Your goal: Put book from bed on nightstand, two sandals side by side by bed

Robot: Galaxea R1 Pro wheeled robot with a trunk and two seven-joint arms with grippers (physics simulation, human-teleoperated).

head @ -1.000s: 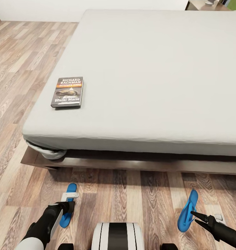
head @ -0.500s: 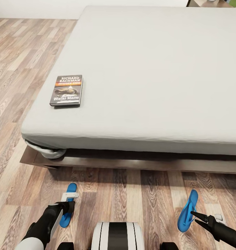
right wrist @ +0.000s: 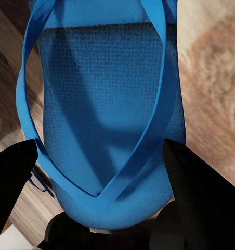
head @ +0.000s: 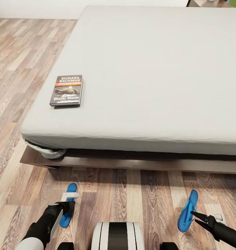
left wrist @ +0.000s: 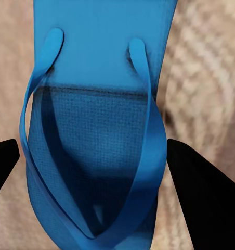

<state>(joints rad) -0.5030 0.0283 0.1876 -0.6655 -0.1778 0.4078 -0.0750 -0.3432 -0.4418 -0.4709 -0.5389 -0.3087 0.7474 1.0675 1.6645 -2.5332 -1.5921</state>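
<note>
Nothing is moving between half a second ago and now: the book, both sandals and both arms are sitting exactly where they were; the only shift came earlier, when the head camera tipped slightly and the whole view slid.

The bed (head: 159,69) is filling the upper part of the head view, its grey mattress lying bare apart from the book (head: 66,90), which is resting flat near the 9 o'clock edge, cover up, well in from the near corner. The dark wooden frame (head: 131,163) is jutting out below the mattress and standing between the robot and the book. A strip of plank floor (head: 131,198) is lying open between the frame and the robot's base, and more floor is running up the 9 o'clock side of the bed.

The left sandal (head: 68,205) is lying at 7 o'clock, the right sandal (head: 187,210) at 5 o'clock, well apart, the second one tilted up on its edge.

The left gripper (left wrist: 91,161) is straddling its sandal (left wrist: 96,130), fingers (left wrist: 200,192) spread about the sole's width, one at each side edge; whether they are pressing it cannot be told. The right gripper (right wrist: 96,182) is sitting likewise around its sandal (right wrist: 107,104), fingers (right wrist: 200,198) at both edges, grip unclear.
</note>
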